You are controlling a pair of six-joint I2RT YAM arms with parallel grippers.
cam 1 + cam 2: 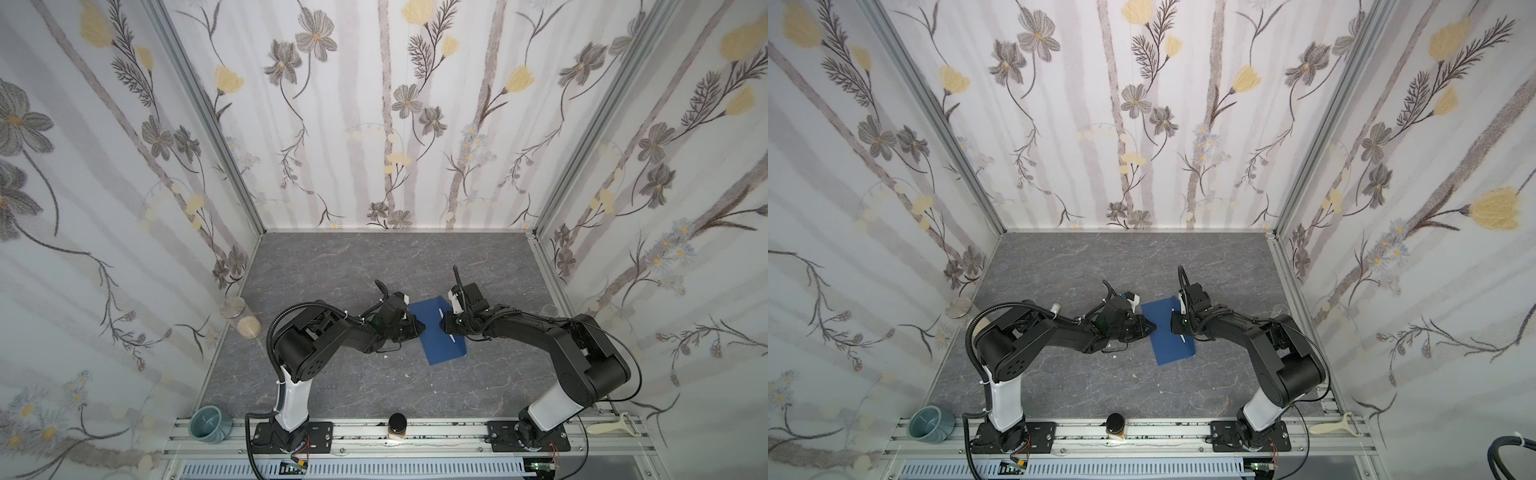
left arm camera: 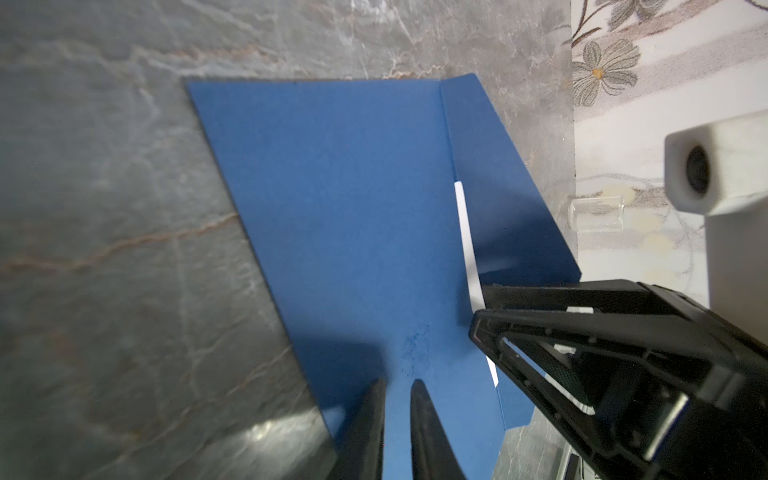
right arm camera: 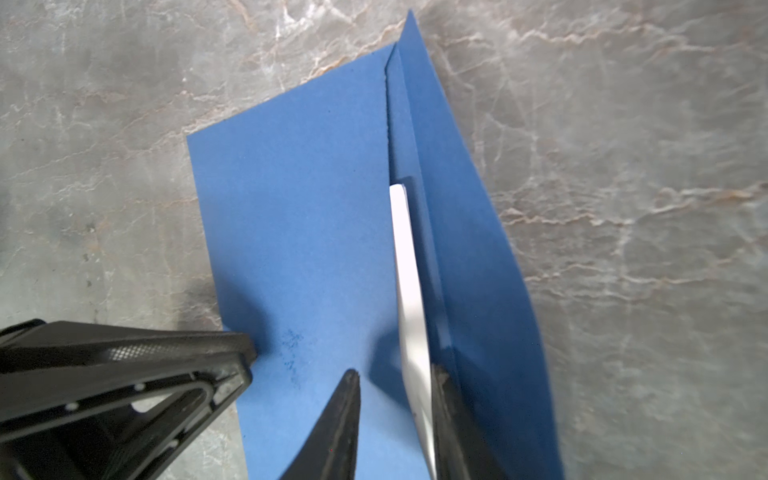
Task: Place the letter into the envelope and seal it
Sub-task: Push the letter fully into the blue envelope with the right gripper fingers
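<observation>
Left fingers (image 2: 424, 424) stand only a narrow slit apart with nothing between them, their tips down on the long edge of the envelope (image 2: 353, 228) that faces the left edge of the worktop (image 1: 374, 382), just beside a faint scuffed mark (image 2: 415, 349) on the paper. Right fingers (image 3: 345, 415) are spread wider and clamp nothing. The white edge of the letter (image 3: 409, 270) runs through their gap, lying against one finger with bare blue showing between it and the other. In both top views the dark blue envelope (image 1: 432, 332) (image 1: 1167, 340) lies flat near the middle of the worktop, well clear of every edge, its long sides skewed a little from the front-to-back line. Its flap (image 3: 469, 249) is on the long side towards the right edge of the worktop, unsealed and tilted up off the body. The letter is almost wholly inside, only a thin white strip (image 1: 440, 311) showing along the mouth between body and flap. A teal cup (image 1: 205, 422) stands by the front left corner, a dark-lidded jar (image 1: 397, 424) at the middle of the front rail, a pale peeler (image 1: 615, 426) at the front right, and a clear glass (image 1: 550, 309) at the right edge
</observation>
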